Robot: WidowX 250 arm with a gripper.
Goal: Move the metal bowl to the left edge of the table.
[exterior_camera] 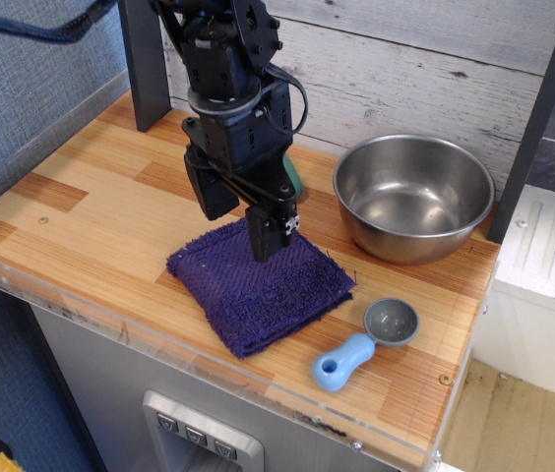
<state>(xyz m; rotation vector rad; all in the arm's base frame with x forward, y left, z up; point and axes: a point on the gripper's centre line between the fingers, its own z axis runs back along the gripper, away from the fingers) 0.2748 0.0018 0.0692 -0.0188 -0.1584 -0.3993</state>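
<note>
you have the bowl [413,197] at about 2 o'clock on the table [81,216], close to the back wall and near the right edge. it sits upright, open side up, and nothing shows inside it but reflections. its rolled rim shines all round.

your gripper [243,226] hangs over the middle of the table, at roughly 9 o'clock from the bowl and well apart from it. the two fingers point down and stand spread with a clear gap between them; nothing is held there. the nearer finger [271,231] shows above the back part of the towel [261,283]; you cannot tell from this view whether it touches the cloth.

the towel is purple, lying flat and turned like a diamond at the centre of the table, toward 6 o'clock from the gripper. a green thing [292,179] peeks out behind the gripper at its 2 o'clock side, mostly hidden, so you cannot tell what it is.

the scoop [366,344], grey cup and blue handle, lies at 5 o'clock from the towel, near the front edge, cup facing up, handle pointing toward 7 o'clock. it is apart from both towel and bowl.

the left half of the table shows bare planks.
</note>
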